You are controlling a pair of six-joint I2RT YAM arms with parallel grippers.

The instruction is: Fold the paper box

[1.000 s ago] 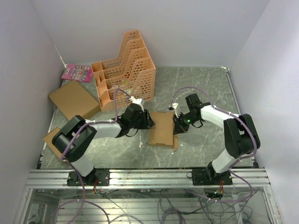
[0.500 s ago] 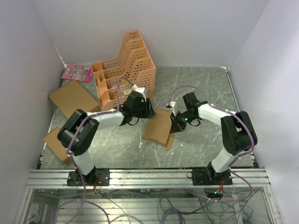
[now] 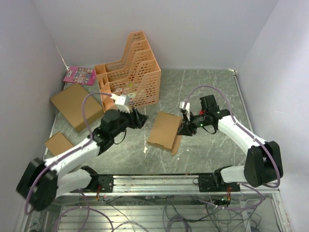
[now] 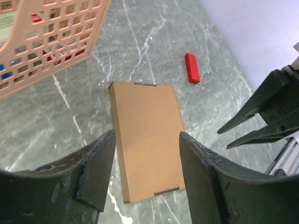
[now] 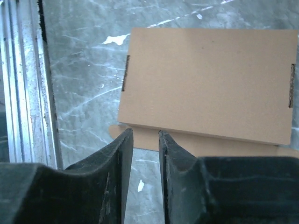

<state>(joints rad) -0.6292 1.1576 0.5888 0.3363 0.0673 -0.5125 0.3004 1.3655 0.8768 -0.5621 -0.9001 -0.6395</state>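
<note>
The paper box [image 3: 164,129] lies folded shut on the marble table, a plain brown shallow rectangle. It also shows in the left wrist view [image 4: 147,140] and the right wrist view [image 5: 205,81]. A flap [image 5: 201,143] pokes out under its right edge. My left gripper [image 3: 141,118] hovers left of the box, open and empty, its fingers framing the box from above [image 4: 145,136]. My right gripper [image 3: 182,128] sits just off the box's right edge, a little open, with nothing between its fingers [image 5: 145,133].
An orange file rack [image 3: 130,72] stands behind the left arm. A larger flat brown box [image 3: 76,104], a smaller brown box [image 3: 59,143] and a pink card [image 3: 79,75] lie at the left. A red block [image 4: 191,68] lies beyond the box. A metal rail [image 5: 23,79] runs along the near edge.
The box swung slightly and settled on the table. My left arm drew back to the left, its jaws wider. My right gripper let go of the box's edge and rose.
</note>
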